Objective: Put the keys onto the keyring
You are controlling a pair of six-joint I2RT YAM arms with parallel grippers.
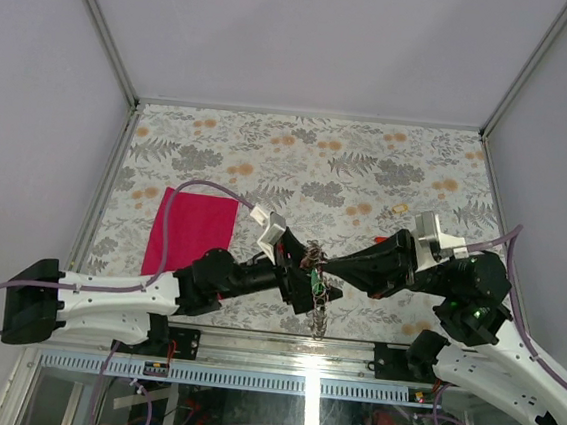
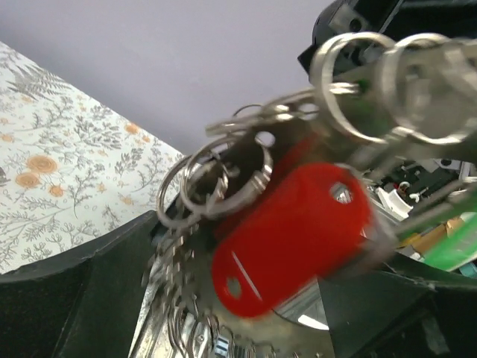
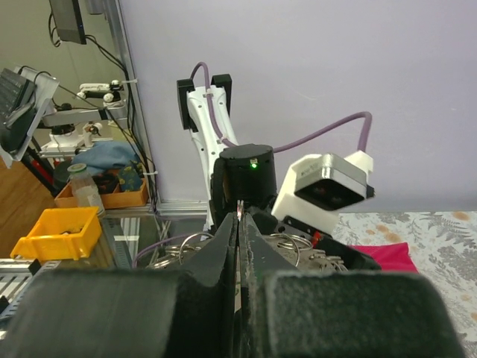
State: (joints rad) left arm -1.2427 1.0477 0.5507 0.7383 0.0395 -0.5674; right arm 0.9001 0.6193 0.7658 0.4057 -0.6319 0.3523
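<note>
The keys and keyring (image 1: 321, 307) hang as one bunch between both grippers near the table's front edge. In the left wrist view a red key head (image 2: 298, 231) fills the middle, blurred, with several silver split rings (image 2: 216, 183) above it and the chain (image 2: 175, 306) trailing lower left. A green key head (image 2: 455, 246) shows at the right. My left gripper (image 2: 231, 317) is open, its dark fingers (image 2: 67, 298) wide apart on either side of the bunch. My right gripper (image 3: 238, 216) is shut on a thin silver ring edge (image 3: 238, 206) of the keyring, facing the left gripper (image 1: 303, 275).
A magenta cloth (image 1: 191, 229) lies flat on the floral table (image 1: 368, 170) at the left. White walls enclose the table on three sides. Beyond the front edge are a yellow bin (image 3: 56, 231) and cluttered shelving.
</note>
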